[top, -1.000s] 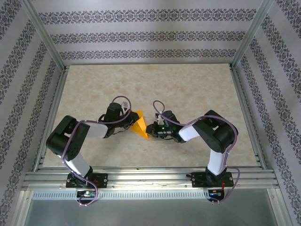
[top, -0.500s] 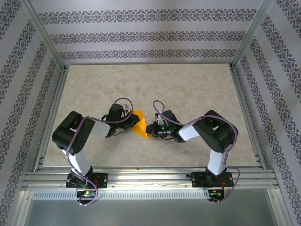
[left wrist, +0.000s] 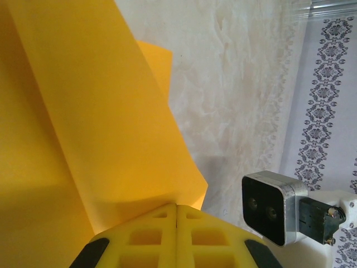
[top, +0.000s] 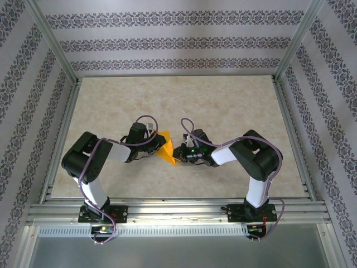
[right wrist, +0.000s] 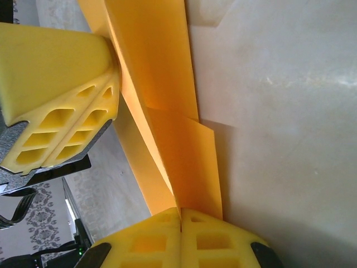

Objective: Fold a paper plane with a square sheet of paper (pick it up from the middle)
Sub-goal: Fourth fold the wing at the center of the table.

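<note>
The paper [top: 166,148] is sitting near the middle of the worktop [top: 234,106], stretched btwn the two arms. It is part-folded, w/ a long crease running through it and one flap doubling over another. It is casting a shadow on the stone-look surface, so most of it is prob. riding just clear, though I can't tell whether its lower tip is touching.

The left gripper [top: 157,143] is pinching one end, its jaws clenched tight on the paper's edge. The right gripper [top: 179,152] is pinching the opposite end, its jaws clamped shut on the paper too, w/ the layers fanning out from the nip in the right wrist view. The two grippers are sitting close together, nearly tip to tip.

What has been changing: over the last second the left arm's elbow has been swinging inward toward the centre, lowering its gripper slightly. Most of that came early, and lately it is barely moving. The right arm is holding its place throughout. From above the paper is looking a touch narrower vs. a second ago.

My reading is that the left arm is bringing its end down to close a fold along the crease and is now settling. The task is looking roughly mid-way, w/ creases forming but no slim dart yet.
</note>
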You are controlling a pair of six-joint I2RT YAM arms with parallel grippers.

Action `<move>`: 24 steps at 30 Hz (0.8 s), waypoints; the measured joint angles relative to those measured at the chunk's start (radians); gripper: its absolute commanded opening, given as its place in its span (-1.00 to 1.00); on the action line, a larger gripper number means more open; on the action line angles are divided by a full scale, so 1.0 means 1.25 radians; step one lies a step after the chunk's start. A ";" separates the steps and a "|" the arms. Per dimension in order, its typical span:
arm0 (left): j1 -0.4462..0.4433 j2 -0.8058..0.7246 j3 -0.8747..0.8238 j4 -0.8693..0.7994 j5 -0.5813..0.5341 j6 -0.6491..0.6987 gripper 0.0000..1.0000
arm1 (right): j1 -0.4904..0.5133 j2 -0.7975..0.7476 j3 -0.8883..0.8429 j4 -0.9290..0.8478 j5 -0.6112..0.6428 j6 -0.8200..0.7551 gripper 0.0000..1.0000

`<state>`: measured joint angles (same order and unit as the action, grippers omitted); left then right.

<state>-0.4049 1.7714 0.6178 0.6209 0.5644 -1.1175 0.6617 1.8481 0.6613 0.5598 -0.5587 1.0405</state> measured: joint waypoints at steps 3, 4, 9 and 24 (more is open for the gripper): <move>0.000 0.006 0.008 0.000 0.001 0.000 -0.90 | -0.003 0.000 0.008 -0.017 -0.005 -0.005 -1.00; 0.000 0.007 0.009 -0.001 0.001 0.000 -0.90 | -0.003 0.000 0.009 -0.021 -0.005 -0.006 -1.00; 0.000 0.010 0.011 -0.012 0.000 0.000 -0.92 | -0.003 0.000 0.013 -0.029 -0.007 -0.015 -1.00; 0.000 0.027 0.034 -0.047 -0.010 0.013 -0.94 | -0.004 0.000 0.014 -0.032 -0.009 -0.015 -1.00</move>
<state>-0.4049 1.8057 0.6609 0.5625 0.5522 -1.1019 0.6567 1.8481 0.6792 0.5198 -0.5697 1.0222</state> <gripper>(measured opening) 0.063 0.049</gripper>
